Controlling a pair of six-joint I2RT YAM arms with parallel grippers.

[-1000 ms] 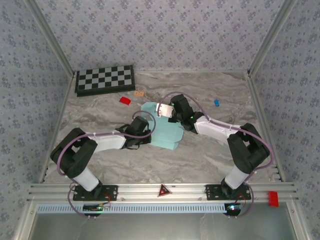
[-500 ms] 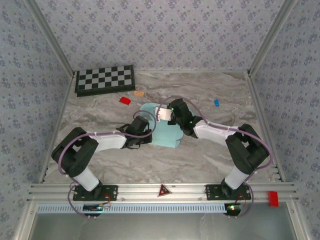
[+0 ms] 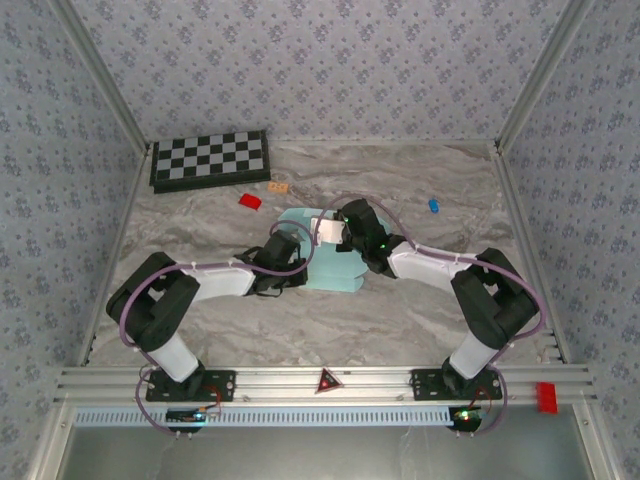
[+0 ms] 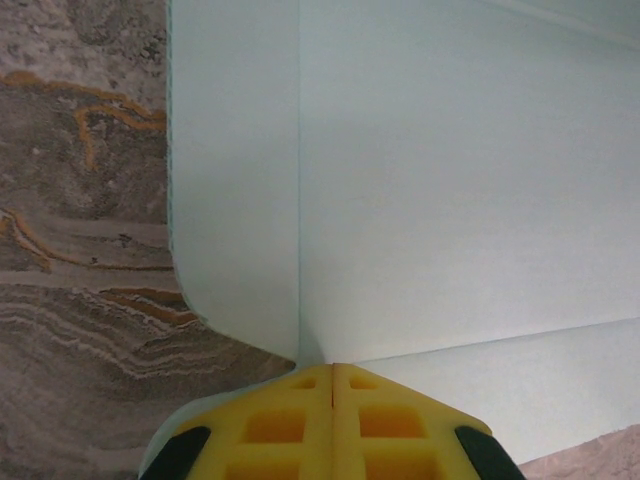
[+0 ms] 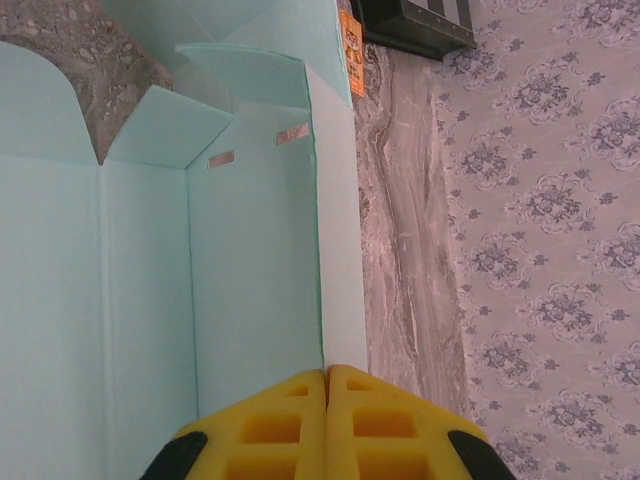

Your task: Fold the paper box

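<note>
- Well, the left gripper [image 4: 332, 375] is clenched, tips at a crease of the paper box [image 3: 335, 270], which sits in the middle of the desk [image 3: 420, 320]; pushing harder could crumple the card.
- The right gripper [image 5: 326, 378] pinches an upright wall edge; a sideways tug could tear it or flatten the fold.

A pale cyan paper box [image 3: 338, 272] lies partly folded at the middle of the grey marbled table [image 3: 420, 310], and both arms reach in to it: the left gripper [image 3: 298, 258] is at its left edge and the right gripper [image 3: 320, 228] is over its far part. A black-and-white checkerboard [image 3: 210, 158] sits in the far left corner, with a small red block [image 3: 249, 201] and a small orange piece [image 3: 278, 187] between it and the box. A small blue piece [image 3: 433, 205] lies well apart on the far right.
</note>
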